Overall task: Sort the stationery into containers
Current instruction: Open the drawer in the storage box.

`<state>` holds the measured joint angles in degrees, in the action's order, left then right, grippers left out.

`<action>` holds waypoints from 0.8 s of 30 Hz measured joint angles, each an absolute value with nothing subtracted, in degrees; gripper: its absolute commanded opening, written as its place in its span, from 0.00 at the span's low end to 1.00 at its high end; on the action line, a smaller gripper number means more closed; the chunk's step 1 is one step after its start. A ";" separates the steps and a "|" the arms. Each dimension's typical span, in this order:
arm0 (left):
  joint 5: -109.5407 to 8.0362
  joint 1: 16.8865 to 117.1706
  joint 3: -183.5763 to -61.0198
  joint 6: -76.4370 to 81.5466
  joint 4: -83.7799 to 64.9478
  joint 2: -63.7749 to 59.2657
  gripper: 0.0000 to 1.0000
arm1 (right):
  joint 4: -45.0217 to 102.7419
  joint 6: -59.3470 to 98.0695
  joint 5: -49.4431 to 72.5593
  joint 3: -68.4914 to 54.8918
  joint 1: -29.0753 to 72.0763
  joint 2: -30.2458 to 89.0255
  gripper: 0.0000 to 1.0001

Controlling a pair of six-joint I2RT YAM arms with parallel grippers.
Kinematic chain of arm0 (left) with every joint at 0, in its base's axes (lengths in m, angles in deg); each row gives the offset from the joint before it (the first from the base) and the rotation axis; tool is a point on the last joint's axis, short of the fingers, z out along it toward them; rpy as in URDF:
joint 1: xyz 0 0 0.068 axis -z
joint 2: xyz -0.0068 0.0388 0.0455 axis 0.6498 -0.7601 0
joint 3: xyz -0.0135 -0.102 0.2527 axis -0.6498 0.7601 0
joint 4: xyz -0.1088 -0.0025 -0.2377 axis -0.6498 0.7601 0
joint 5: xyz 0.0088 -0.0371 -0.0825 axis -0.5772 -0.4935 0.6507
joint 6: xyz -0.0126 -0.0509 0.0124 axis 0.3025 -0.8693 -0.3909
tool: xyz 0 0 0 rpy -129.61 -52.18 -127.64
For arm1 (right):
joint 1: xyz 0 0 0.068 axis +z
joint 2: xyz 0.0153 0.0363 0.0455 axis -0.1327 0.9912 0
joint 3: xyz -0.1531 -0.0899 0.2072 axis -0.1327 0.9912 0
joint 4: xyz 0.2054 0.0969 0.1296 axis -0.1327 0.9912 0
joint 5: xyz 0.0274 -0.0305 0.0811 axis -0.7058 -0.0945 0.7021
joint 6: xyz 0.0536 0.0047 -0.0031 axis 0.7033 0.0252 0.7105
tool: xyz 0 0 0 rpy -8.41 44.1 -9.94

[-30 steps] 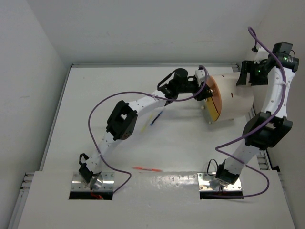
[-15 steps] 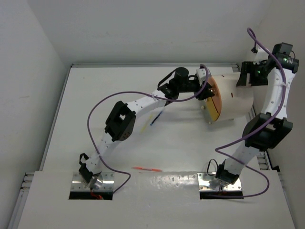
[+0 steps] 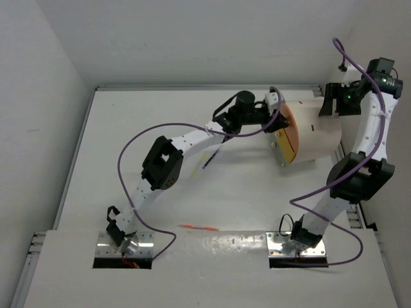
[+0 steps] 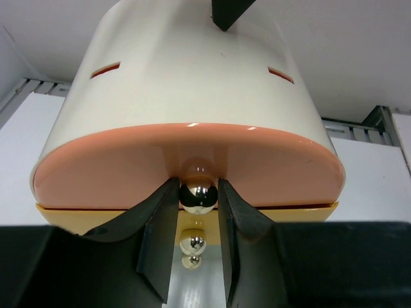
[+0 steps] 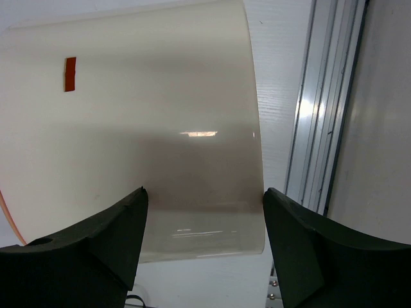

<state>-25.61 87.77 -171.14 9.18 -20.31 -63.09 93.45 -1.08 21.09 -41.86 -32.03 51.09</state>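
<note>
Two arms | left jaws: pinch knob (image 4: 198, 194) of container (image 4: 192, 77) | right jaws: spread apart over its cream body

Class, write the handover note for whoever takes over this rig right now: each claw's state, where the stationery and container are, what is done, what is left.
Left claw: closed on the shiny knob of the cream container, fingers touching both sides.
Right claw: open wide over the container's rear end; contact unclear.
Stationery: red pen at the near edge of the table; blue pen and yellow pen side by side farther in.
Done: nothing visibly sorted; the container's front looks closed.
Left: pull it open, then load the pens.
</note>
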 measured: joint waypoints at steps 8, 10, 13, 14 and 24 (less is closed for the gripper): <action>-25.91 87.75 -171.14 9.36 -20.11 -63.09 0.18 | 93.43 -1.32 20.93 -41.86 -32.03 51.09 0.69; -25.93 87.75 -170.79 9.40 -20.13 -62.85 0.13 | 93.41 -1.30 20.85 -41.86 -32.03 51.09 0.68; -26.30 87.71 -168.19 9.69 -20.59 -61.19 0.09 | 93.37 -1.26 20.67 -41.86 -32.03 51.07 0.68; -26.41 87.66 -167.42 9.84 -20.35 -60.51 0.09 | 93.37 -1.26 20.63 -41.86 -32.03 51.07 0.68; -25.30 86.18 -161.85 10.56 -18.51 -55.88 0.03 | 93.32 -1.19 20.54 -41.86 -32.12 51.07 0.68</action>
<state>-25.30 86.18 -161.85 10.56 -18.51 -55.88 93.32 -1.19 20.54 -41.86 -32.12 51.07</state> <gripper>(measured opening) 0.326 0.678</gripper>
